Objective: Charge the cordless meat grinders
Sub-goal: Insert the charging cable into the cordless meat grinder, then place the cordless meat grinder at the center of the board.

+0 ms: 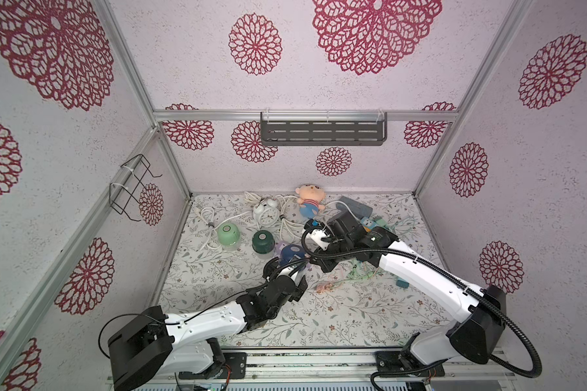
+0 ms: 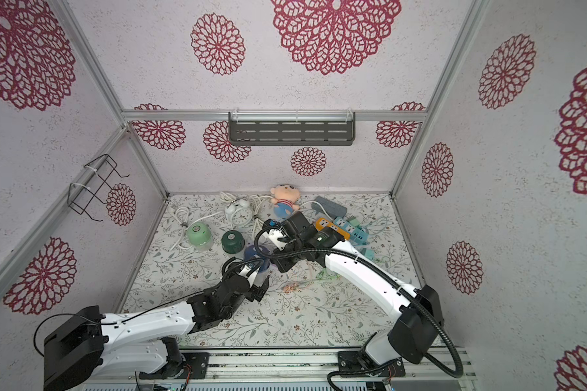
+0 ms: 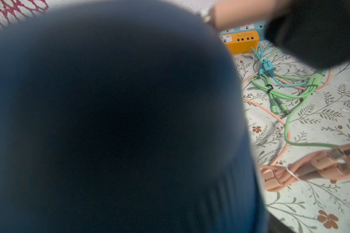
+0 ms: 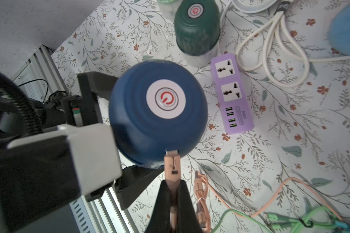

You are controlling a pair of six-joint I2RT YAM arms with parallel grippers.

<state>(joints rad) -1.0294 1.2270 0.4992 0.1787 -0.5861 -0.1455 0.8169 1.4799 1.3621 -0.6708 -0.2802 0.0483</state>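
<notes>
Near the middle of the floral surface (image 1: 353, 315), the navy grinder (image 4: 158, 113) is held up in the air, in front and to the right of the dark green grinder (image 4: 196, 30). The left tool (image 1: 285, 270) has its jaws spread wide, one on each side of the navy grinder. They hold it up by its sides, and the left wrist view is almost filled by the blurred dark blue dome.

The right tool (image 4: 171, 181) is clamped on the peach plug (image 4: 172, 163), whose metal tip meets a small slot low on the navy grinder's side. How far it is in cannot be told. The rest of the peach cable (image 3: 303, 171) lies bundled on the surface near loose green cables (image 3: 281, 94).

In both top views the light green grinder (image 1: 227, 234) stands to the left of the dark green one, next to coiled white cords (image 1: 207, 220). Behind them, near the back wall, are a white alarm clock (image 1: 266, 213) and a plush doll (image 1: 309, 199). The orange power strip (image 2: 326, 226) and blue power strip (image 2: 349, 230) lie side by side behind the right arm.
</notes>
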